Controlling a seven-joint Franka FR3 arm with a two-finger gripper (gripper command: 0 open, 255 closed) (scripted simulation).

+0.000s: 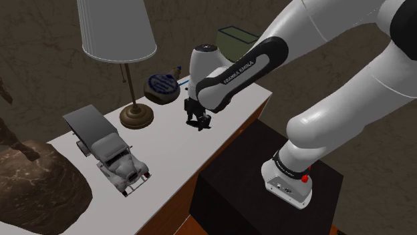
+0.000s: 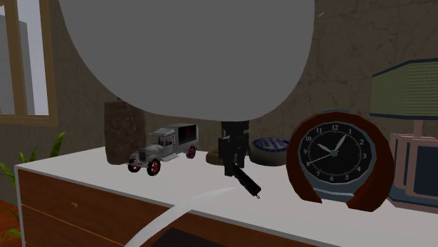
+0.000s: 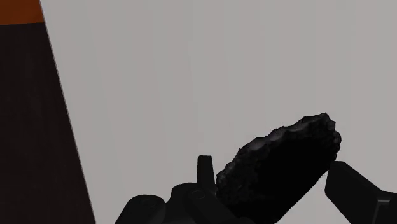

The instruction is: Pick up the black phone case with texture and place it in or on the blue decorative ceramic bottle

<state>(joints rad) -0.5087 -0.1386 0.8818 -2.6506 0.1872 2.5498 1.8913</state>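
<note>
The black phone case (image 3: pixel 280 165) has a rough, bumpy surface and sits clasped between my two black fingers. My gripper (image 1: pixel 199 125) hangs just above the white dresser top (image 1: pixel 170 150), near its front edge, shut on the case. In the second exterior view the case (image 2: pixel 246 183) slants down from the gripper (image 2: pixel 234 167), its low end close to the surface. The blue decorative bottle (image 1: pixel 160 86), round with a white-patterned face, lies toward the back of the dresser, beyond the gripper and beside the lamp base. It also shows behind the gripper as a low blue shape (image 2: pixel 270 145).
A table lamp (image 1: pixel 136 115) with a large pale shade stands next to the bottle. A grey toy truck (image 1: pixel 110 152) sits further along the dresser. A dark clock (image 2: pixel 333 163) stands at the second exterior view's right. A brown rocky object (image 1: pixel 33 193) is at the shoulder view's left.
</note>
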